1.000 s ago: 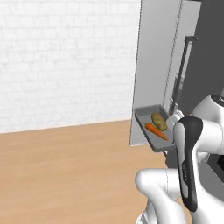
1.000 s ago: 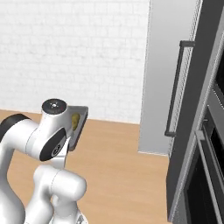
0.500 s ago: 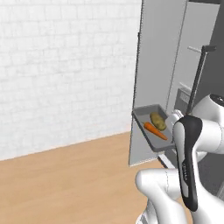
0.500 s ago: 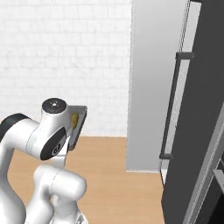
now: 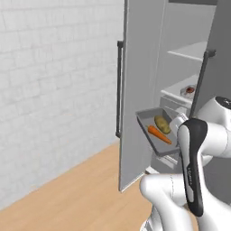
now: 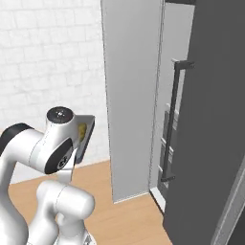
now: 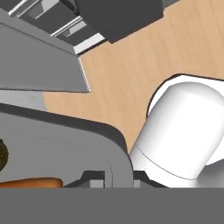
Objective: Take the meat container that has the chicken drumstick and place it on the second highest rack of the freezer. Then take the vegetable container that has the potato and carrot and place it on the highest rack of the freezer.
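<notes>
My gripper [image 7: 114, 178] is shut on the rim of the grey vegetable container [image 5: 153, 130], which hangs level in front of the open freezer [image 5: 180, 67]. In the tray lie the potato [image 5: 162, 124] and the carrot [image 5: 159, 134]; the carrot's end [image 7: 30, 182] shows beside my fingers. From the right the tray [image 6: 84, 139] shows edge-on, with a bit of the potato [image 6: 82, 130]. The highest rack [image 5: 194, 50] is bare. On the second highest rack [image 5: 177, 92] sits the meat container [image 5: 190, 90]; its contents are too small to tell.
The freezer door [image 5: 140, 90] stands open to the left of the tray, with a long dark handle [image 5: 119, 90]. A dark tall cabinet [image 6: 210, 124] with its own bar handle [image 6: 171, 124] stands on the right. White brick wall and wooden floor [image 5: 81, 189] lie to the left.
The whole picture has shifted: the base has moved, so the freezer is closer and its shelves have come into sight. The tray stays in the gripper's grip.
</notes>
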Tool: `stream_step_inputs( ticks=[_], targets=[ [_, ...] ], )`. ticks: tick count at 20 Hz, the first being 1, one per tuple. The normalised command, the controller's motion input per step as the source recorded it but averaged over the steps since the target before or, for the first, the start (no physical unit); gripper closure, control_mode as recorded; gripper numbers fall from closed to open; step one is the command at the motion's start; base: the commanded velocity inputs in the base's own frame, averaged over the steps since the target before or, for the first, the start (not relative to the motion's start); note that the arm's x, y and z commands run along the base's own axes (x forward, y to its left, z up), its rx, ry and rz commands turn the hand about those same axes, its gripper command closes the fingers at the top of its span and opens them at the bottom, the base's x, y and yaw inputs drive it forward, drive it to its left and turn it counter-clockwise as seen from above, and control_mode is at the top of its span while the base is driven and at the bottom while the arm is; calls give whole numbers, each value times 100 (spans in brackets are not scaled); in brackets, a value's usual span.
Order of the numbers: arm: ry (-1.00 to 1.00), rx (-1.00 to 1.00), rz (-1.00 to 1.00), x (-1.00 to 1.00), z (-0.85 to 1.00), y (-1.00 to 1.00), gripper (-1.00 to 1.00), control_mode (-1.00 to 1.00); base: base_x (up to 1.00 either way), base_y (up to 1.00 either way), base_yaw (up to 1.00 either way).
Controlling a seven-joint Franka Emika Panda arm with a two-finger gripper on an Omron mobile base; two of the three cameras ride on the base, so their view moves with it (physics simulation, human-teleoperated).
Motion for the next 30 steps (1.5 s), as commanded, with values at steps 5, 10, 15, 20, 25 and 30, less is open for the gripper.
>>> stream_step_inputs(
  ticks=[5,10,15,20,25,30],
  targets=[
    [0,0,0,0,0,0,100,100,2,68,-66],
    [0,0,0,0,0,0,100,100,19,43,-69],
    [0,0,0,0,0,0,100,100,63,37,-52],
    [0,0,0,0,0,0,100,100,88,46,-17],
    [0,0,0,0,0,0,100,100,84,17,-1],
    [0,0,0,0,0,0,100,100,33,-5,-2]
  ],
)
